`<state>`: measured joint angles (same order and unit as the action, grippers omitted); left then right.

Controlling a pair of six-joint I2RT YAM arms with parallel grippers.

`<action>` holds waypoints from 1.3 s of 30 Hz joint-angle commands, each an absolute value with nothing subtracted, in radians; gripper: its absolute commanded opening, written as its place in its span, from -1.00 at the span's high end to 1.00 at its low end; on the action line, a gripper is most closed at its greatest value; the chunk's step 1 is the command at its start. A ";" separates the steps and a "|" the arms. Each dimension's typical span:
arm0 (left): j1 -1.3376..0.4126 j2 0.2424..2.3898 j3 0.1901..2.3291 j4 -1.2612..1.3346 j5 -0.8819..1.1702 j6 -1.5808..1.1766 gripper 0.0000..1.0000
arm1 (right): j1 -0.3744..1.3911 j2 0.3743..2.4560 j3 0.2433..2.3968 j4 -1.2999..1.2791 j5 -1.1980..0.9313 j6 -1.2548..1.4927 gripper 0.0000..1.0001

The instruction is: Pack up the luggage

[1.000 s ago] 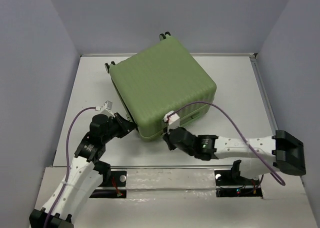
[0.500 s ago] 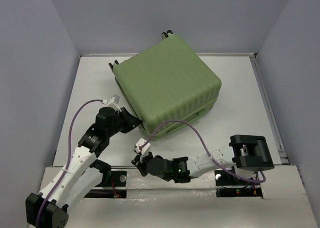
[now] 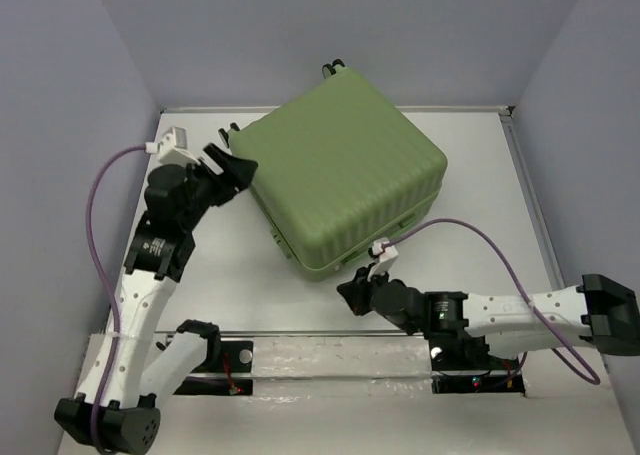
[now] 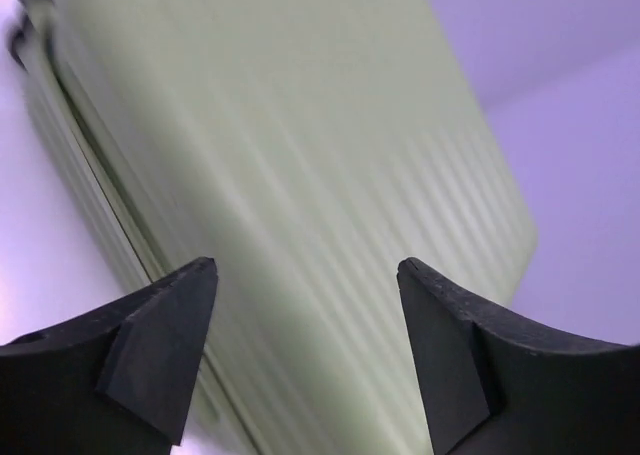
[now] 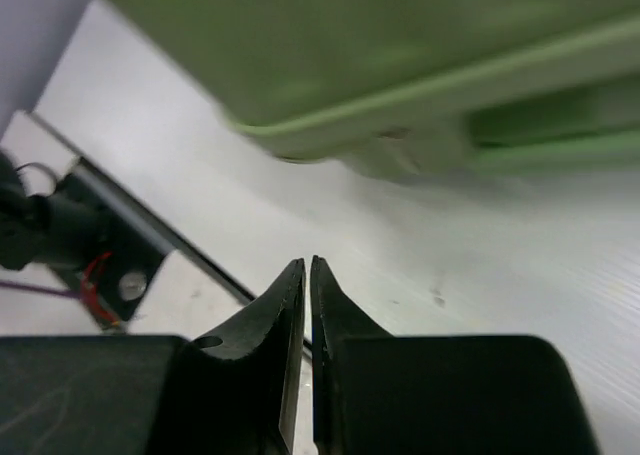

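Note:
The luggage point(image 3: 340, 180) is a big light-green ribbed suitcase lying shut on the white table, its black wheels at the far side. My left gripper point(image 3: 228, 165) is raised at its left corner, jaws wide open with nothing between them; the left wrist view shows the ribbed shell point(image 4: 300, 175) filling the gap between both fingers. My right gripper point(image 3: 350, 293) hovers above the table just in front of the luggage's near corner, jaws shut and empty. In the right wrist view the luggage's lower edge point(image 5: 400, 105) runs above the shut fingertips point(image 5: 307, 265).
The white table point(image 3: 220, 265) is walled in by grey panels on the left, back and right. Purple cables loop from both wrists. A metal rail point(image 3: 330, 350) with the arm bases runs along the near edge.
The left gripper opened wide and rose from the luggage's near-left edge to its left corner. The right arm swung back toward the near corner, still shut. The luggage shifted slightly right.

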<state>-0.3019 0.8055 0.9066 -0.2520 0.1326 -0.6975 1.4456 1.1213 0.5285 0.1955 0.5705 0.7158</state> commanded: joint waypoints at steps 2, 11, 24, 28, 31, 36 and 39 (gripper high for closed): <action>-0.010 0.990 1.023 -0.097 0.253 -0.686 -0.74 | 1.411 0.912 0.434 0.031 0.608 0.835 0.75; 0.161 1.406 1.077 0.245 0.561 -0.895 -0.96 | 1.411 0.830 0.385 0.003 0.539 0.810 0.64; 0.156 1.830 1.290 0.482 0.661 -1.051 -0.98 | 1.411 0.945 0.410 0.074 0.456 0.727 0.60; 0.135 1.914 1.342 0.502 0.653 -1.075 -0.98 | 1.411 0.969 0.433 0.075 0.457 0.715 0.60; 0.111 1.956 1.385 0.538 0.646 -1.100 -0.97 | 1.411 0.969 0.436 0.078 0.454 0.715 0.59; 0.091 1.994 1.388 0.646 0.641 -1.187 -0.73 | 1.411 0.934 0.405 0.077 0.448 0.733 0.49; 0.089 1.990 1.387 0.722 0.634 -1.235 -0.14 | 1.411 0.901 0.387 0.071 0.446 0.750 0.45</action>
